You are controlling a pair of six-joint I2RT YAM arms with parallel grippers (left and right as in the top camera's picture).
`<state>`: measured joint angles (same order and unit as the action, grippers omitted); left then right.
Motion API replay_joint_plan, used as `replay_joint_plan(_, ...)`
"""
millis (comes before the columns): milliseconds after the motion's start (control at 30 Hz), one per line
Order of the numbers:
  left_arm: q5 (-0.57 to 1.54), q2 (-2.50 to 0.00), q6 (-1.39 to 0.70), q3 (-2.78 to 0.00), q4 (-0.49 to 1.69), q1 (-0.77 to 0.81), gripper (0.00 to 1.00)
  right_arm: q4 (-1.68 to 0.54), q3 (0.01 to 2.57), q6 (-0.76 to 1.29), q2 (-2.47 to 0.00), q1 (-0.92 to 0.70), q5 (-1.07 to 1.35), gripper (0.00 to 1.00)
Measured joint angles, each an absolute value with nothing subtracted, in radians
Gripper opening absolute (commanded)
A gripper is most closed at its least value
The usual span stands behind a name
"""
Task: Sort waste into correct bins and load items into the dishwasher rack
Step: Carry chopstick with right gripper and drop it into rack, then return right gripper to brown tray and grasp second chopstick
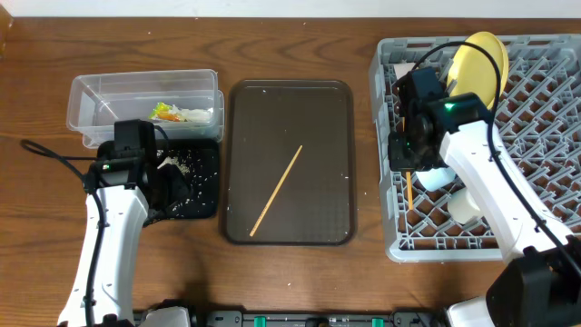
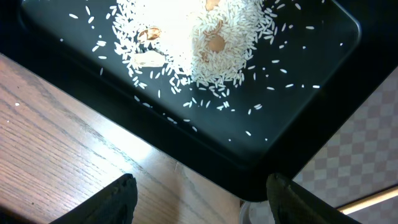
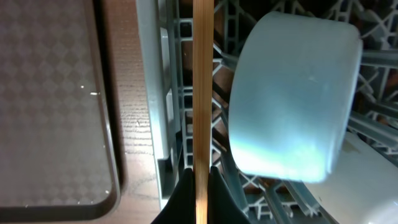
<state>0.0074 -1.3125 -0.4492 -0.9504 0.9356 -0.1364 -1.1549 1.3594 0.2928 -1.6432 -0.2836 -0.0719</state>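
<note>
My right gripper [image 3: 202,186] is shut on a wooden chopstick [image 3: 202,81], which stands along the left inner wall of the grey dishwasher rack [image 3: 155,93]. A light blue bowl [image 3: 292,99] lies on its side just right of it. In the overhead view the rack [image 1: 545,136] also holds the yellow plate [image 1: 477,64] upright and a white bowl [image 1: 465,207]. A second chopstick [image 1: 276,191] lies on the brown serving tray [image 1: 289,109]. My left gripper [image 2: 202,205] hangs open and empty over the near edge of the black tray [image 2: 323,74], which holds rice grains [image 2: 186,50]. The wrapper [image 1: 172,113] lies in the clear tub [image 1: 100,95].
The brown serving tray sits between the bins and the rack, close to the rack's left wall. Bare wooden table [image 1: 300,282] lies in front of everything. A cable [image 1: 54,154] trails left of my left arm.
</note>
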Motion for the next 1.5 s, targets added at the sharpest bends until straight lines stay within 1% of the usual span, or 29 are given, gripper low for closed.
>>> replay_joint_plan(100,0.007,-1.312,-0.450,-0.950,0.936,-0.136,0.70,-1.146,1.350,0.286,-1.645,-0.284,-0.072,0.15)
replay_joint_plan(200,0.007,-1.312,-0.449,-0.950,0.936,-0.137,0.70,-1.138,1.350,0.280,-1.645,-0.284,-0.072,0.17)
replay_joint_plan(233,0.007,-1.312,-0.450,-0.950,0.936,-0.136,0.70,-1.138,1.350,0.279,-1.645,-0.284,-0.072,0.21)
replay_joint_plan(433,0.007,-1.312,-0.449,-0.950,0.936,-0.136,0.70,-1.132,1.350,0.278,-1.645,-0.284,-0.072,0.21)
replay_joint_plan(500,0.007,-1.312,-0.450,-0.950,0.936,-0.137,0.70,-1.101,1.349,0.277,-1.645,-0.284,-0.070,0.27)
replay_joint_plan(700,0.007,-1.312,-0.449,-0.950,0.936,-0.136,0.70,-0.919,1.349,0.260,-1.645,-0.306,0.001,0.32)
replay_joint_plan(767,0.007,-1.312,-0.450,-0.950,0.936,-0.136,0.70,-0.860,1.349,0.258,-1.645,-0.345,0.030,0.36)
replay_joint_plan(867,0.007,-1.312,-0.450,-0.950,0.936,-0.137,0.70,-0.794,1.349,0.255,-1.647,-0.422,0.056,0.38)
replay_joint_plan(967,0.007,-1.312,-0.450,-0.950,0.937,-0.137,0.70,-0.741,1.349,0.265,-1.666,-0.519,0.071,0.39)
replay_joint_plan(1067,0.007,-1.312,-0.450,-0.950,0.937,-0.136,0.70,-0.709,1.349,0.323,-1.720,-0.613,0.082,0.41)
replay_joint_plan(1133,0.007,-1.312,-0.450,-0.950,0.936,-0.136,0.70,-0.694,1.349,0.375,-1.771,-0.671,0.089,0.45)
replay_joint_plan(1233,0.007,-1.312,-0.450,-0.950,0.936,-0.136,0.70,-0.670,1.349,0.440,-1.844,-0.738,0.094,0.45)
replay_joint_plan(1300,0.007,-1.312,-0.450,-0.950,0.936,-0.137,0.70,-0.643,1.349,0.466,-1.884,-0.774,0.092,0.46)
replay_joint_plan(1400,0.007,-1.312,-0.450,-0.950,0.936,-0.136,0.70,-0.599,1.349,0.493,-1.931,-0.820,0.077,0.49)
replay_joint_plan(1500,0.007,-1.312,-0.450,-0.950,0.936,-0.136,0.70,-0.547,1.350,0.512,-1.971,-0.853,0.056,0.48)
